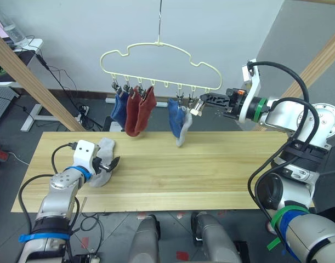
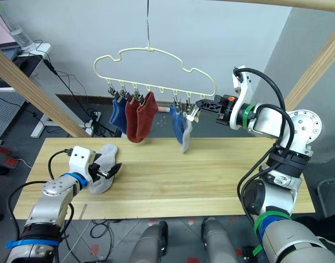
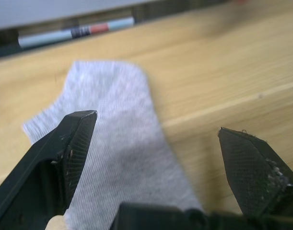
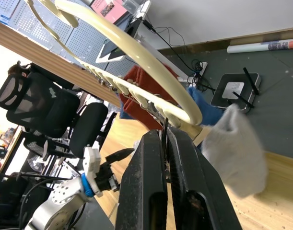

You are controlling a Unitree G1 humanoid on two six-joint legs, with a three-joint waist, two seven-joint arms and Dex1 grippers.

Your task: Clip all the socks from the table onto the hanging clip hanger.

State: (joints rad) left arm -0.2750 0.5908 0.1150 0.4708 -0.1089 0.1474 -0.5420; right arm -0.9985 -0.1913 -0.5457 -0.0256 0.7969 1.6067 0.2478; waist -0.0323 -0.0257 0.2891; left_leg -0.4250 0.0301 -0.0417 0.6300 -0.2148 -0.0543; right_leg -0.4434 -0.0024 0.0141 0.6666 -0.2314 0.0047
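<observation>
The pale-yellow clip hanger hangs from a thin wire above the table's far edge. Clipped to it, left to right, are a blue sock, two rust red socks, another blue sock and a light grey sock. My right gripper is shut on a metal clip at the hanger's right end, just beside the grey sock. Another light grey sock lies flat on the table at its left end. My left gripper is open right over it, one finger on each side.
Slanted wooden beams rise at the left and right behind the table. A white desk stands at the back left, with cables on the floor. A black office chair stands beyond the table's left end.
</observation>
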